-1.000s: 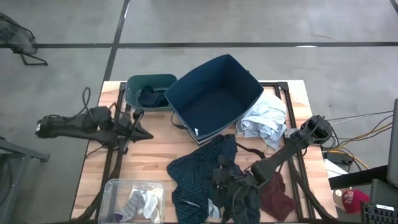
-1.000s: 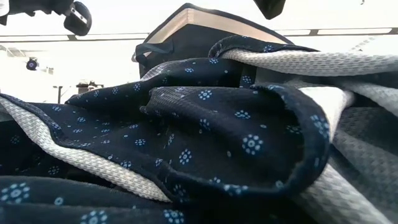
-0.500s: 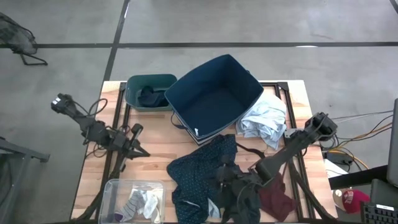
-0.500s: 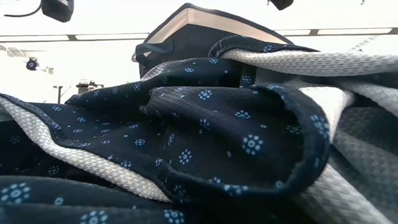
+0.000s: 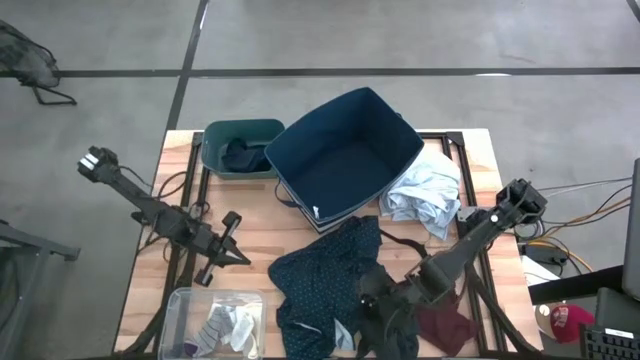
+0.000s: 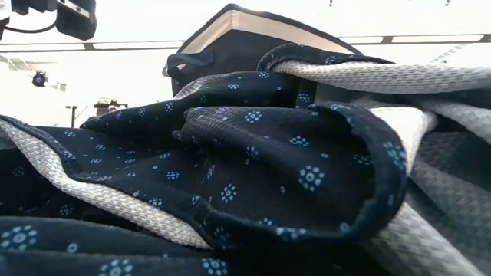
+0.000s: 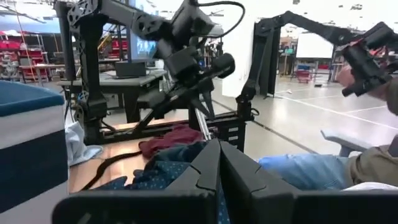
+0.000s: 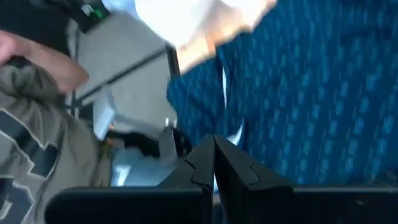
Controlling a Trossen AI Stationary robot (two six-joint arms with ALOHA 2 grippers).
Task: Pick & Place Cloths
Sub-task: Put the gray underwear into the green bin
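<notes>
At the near edge of the table [image 5: 250,235], the right gripper [image 5: 375,318] hangs low over the heap where the dotted navy shirt [image 5: 310,285] meets a black piece [image 5: 385,300] and the maroon piece [image 5: 445,325]; its own camera shows its fingers pressed together with nothing between them, so I judge it is lining up a pick rather than carrying. A clear tub [image 5: 215,320] at the near left corner holds small white and grey socks [image 5: 225,325]. Just beyond it, the left gripper [image 5: 232,250] hovers over bare wood, fingers together and empty, apparently waiting. Farther back stands the big navy box [image 5: 345,155], the likely drop point, with the pale blue-white shirt [image 5: 425,195] crumpled at its right and a green bin [image 5: 240,148] at its left.

The low view is filled by shirt folds [image 6: 253,169], with only part of one gripper showing at the top left; only the overhead view shows the whole layout.
</notes>
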